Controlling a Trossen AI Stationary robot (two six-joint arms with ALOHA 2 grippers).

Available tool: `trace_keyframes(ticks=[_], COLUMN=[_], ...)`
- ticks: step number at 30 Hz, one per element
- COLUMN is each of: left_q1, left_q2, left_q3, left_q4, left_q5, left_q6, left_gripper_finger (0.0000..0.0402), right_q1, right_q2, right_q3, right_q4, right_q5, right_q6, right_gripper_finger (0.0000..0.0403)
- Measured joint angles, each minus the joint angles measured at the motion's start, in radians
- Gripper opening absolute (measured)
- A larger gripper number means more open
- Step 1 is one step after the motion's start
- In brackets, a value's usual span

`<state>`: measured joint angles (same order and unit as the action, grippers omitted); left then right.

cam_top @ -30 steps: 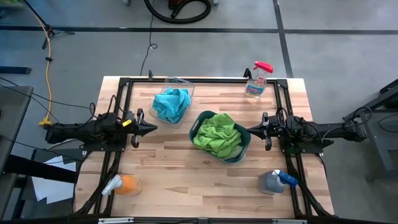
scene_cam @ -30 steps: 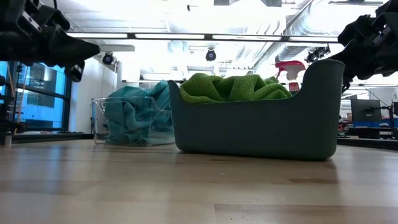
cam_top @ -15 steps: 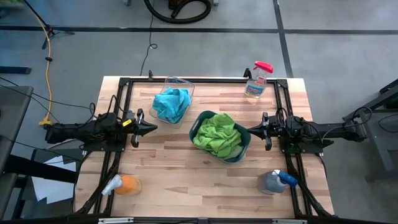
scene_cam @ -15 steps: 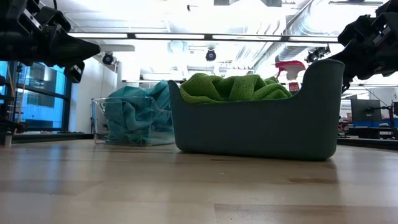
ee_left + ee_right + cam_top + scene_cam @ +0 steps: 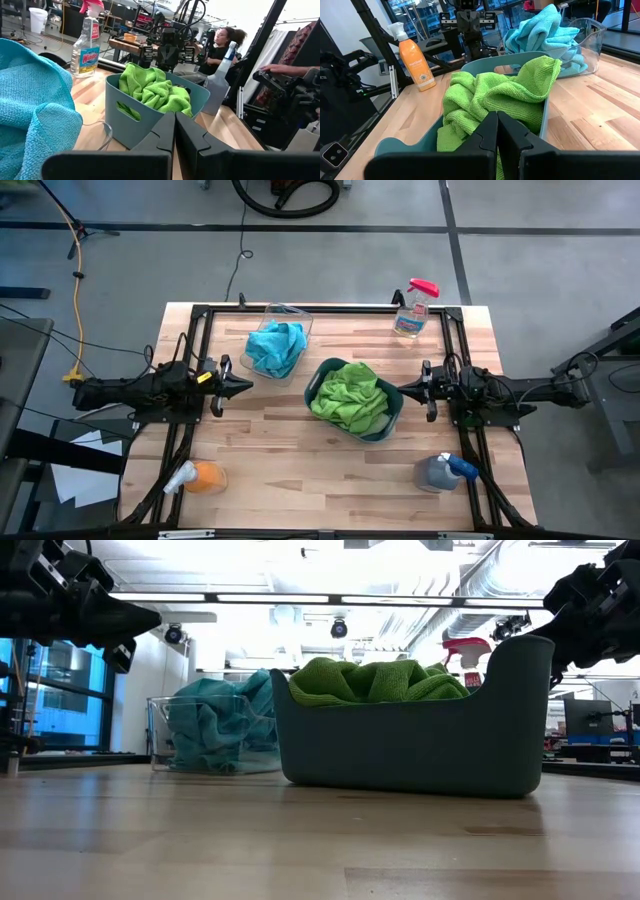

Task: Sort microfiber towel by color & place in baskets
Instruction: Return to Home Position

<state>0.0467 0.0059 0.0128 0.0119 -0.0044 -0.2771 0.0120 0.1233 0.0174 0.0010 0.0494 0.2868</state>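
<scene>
Lime green towels (image 5: 350,396) lie heaped in the dark teal-grey basket (image 5: 392,423) at the table's middle; they also show in the low view (image 5: 375,680) and the right wrist view (image 5: 492,97). Turquoise towels (image 5: 276,348) fill the clear basket (image 5: 296,313) toward the far left, with one draped over its rim (image 5: 35,115). My left gripper (image 5: 250,387) hovers shut, left of the teal-grey basket and just near of the clear one. My right gripper (image 5: 402,390) hovers shut by the teal-grey basket's right end. Neither holds anything.
A spray bottle with a pink top (image 5: 412,308) stands at the far right corner, an orange bottle (image 5: 200,477) at the near left, a grey bottle with a blue top (image 5: 440,471) at the near right. A black metal frame (image 5: 322,308) borders the table. A person (image 5: 220,42) sits beyond the table.
</scene>
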Motion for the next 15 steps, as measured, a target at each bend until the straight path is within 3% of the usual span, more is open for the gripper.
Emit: trace_keyframes(ticks=[5,15], left_q1=[0.0,0.0], left_q2=[0.0,0.008], left_q3=[0.0,0.0], left_q4=[0.0,-0.002], left_q5=[0.0,-0.004], left_q6=[0.0,0.0], left_gripper_finger=[0.0,0.0], right_q1=[-0.002,-0.006], right_q2=[-0.111,-0.123], right_q3=[0.0,0.001], right_q4=[-0.002,-0.005], right_q5=[-0.01,-0.03], right_q6=[-0.013,-0.425], right_gripper_finger=[0.0,0.0])
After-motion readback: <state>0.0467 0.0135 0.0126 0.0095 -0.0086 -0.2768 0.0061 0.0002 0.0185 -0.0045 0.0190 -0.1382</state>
